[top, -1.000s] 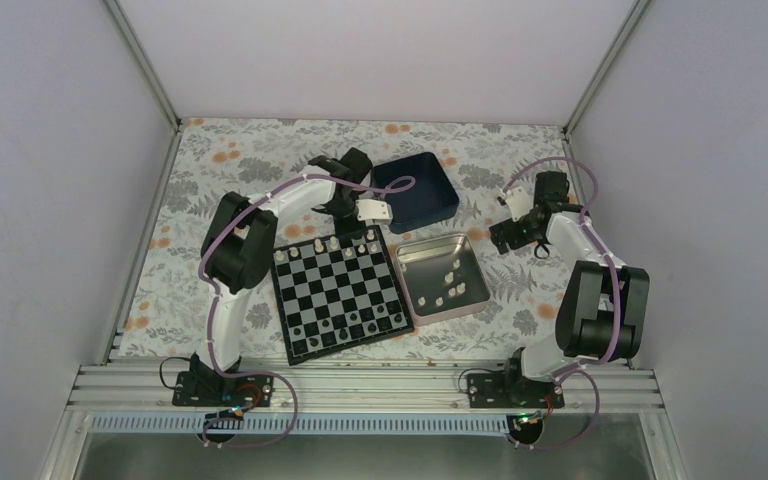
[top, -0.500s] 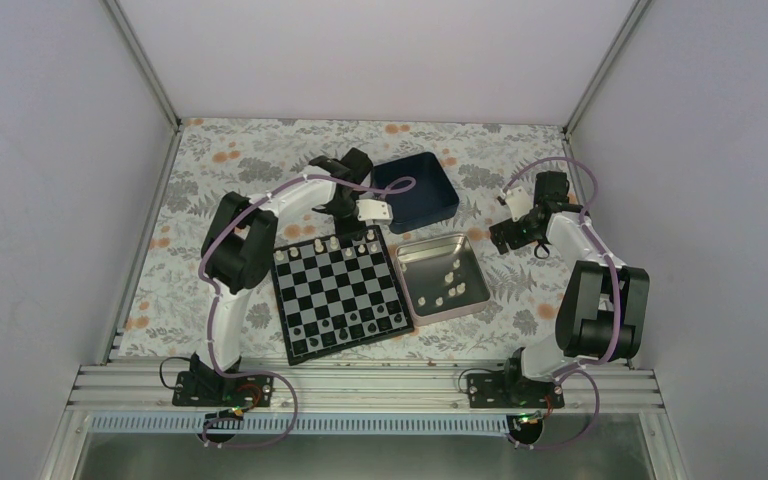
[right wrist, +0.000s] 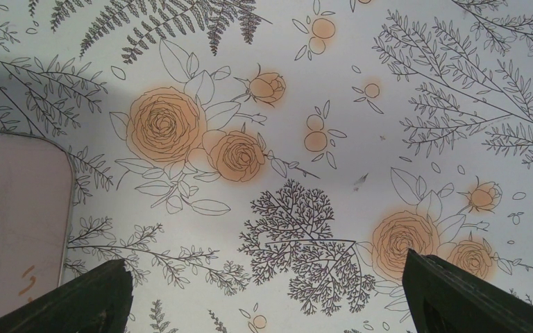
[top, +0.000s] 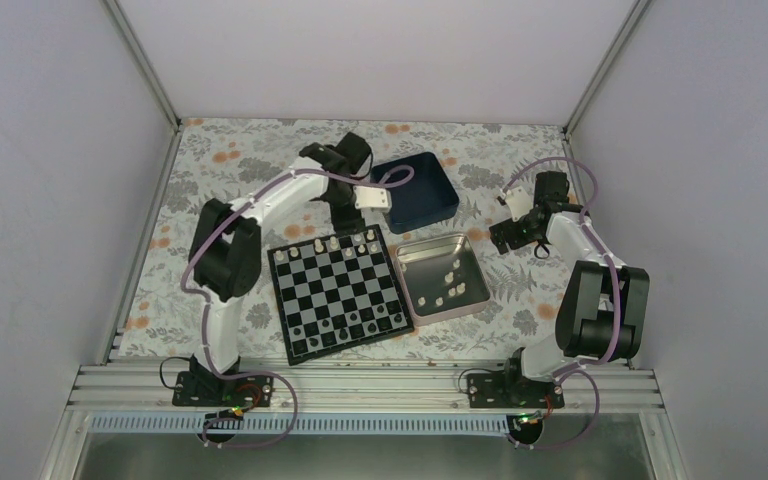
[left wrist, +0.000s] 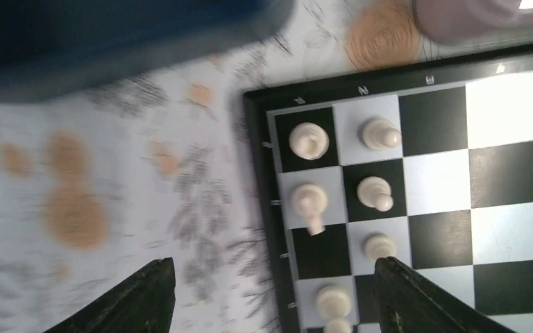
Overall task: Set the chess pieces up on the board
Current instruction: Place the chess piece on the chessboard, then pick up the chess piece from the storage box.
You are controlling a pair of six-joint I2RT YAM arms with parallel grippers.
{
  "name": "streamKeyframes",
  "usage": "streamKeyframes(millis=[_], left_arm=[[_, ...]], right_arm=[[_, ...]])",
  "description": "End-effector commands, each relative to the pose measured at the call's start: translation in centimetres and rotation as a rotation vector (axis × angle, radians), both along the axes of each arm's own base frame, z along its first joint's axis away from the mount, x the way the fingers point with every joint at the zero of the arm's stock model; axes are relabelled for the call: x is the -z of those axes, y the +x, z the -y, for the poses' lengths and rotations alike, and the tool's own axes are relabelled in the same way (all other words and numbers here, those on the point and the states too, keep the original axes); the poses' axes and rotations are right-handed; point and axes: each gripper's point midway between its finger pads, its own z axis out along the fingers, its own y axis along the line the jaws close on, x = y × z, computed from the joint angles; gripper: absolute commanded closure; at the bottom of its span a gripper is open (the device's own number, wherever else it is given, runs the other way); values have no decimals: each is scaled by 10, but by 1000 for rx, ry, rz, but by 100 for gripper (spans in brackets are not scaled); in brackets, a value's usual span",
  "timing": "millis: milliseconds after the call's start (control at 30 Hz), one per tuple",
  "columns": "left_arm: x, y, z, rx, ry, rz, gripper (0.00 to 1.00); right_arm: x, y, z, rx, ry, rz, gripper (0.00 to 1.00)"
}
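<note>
Through the right wrist camera I see the right gripper spread wide. Its two dark fingers poke in at the bottom corners of the view, with nothing held between them. Beneath it lies the floral tablecloth, printed with orange roses, fern fronds and fine line-drawn branches. At the left edge a pale surface with a rounded corner cuts in; I cannot tell what it is.

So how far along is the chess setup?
Partly done: several cream pieces stand on the board, along its far rows. Nothing is in hand: the left end effector hovers open over a board corner, the right end effector open over the floral cloth. More cream pieces lie in the silver tin.
</note>
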Motion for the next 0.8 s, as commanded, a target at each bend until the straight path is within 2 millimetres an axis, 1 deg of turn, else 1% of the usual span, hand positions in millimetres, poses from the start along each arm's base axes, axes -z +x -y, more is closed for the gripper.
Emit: streamKeyframes(millis=[0,67,133,200,333,400,467,500,567,633,700,767], left_arm=[[-80,11,8,5,-62,163,28],[-92,6,17,13,-73,178,27],[-101,-2,35,41,-86,195,27],[-104,-10,57,72,-91,208,27],[-100,-32,106,149,-131,190,27],[-95,-43,131,185,-149,173,27],[-95,-49,155,211,-174,181,24],[-93,-50,165,217,-184,178,21],[-89,-56,188,237,-218,151,20],[-78,-64,204,254,-218,108,20],[-64,-71,215,270,-202,72,21],[-46,-80,221,297,-175,39,24]], right_arm=[[-3,3,1,4,-2,9,0],[-4,4,1,4,-3,13,0],[-4,4,1,3,-2,15,0],[-6,4,1,6,-3,18,0],[-8,4,1,8,0,25,0],[-8,5,0,5,2,27,0],[-7,4,0,5,1,24,0],[-6,4,0,4,2,20,0],[-6,3,0,1,3,19,0],[-8,4,0,1,4,24,0],[-8,3,-1,-1,5,24,0],[-8,3,-2,-4,7,25,0]])
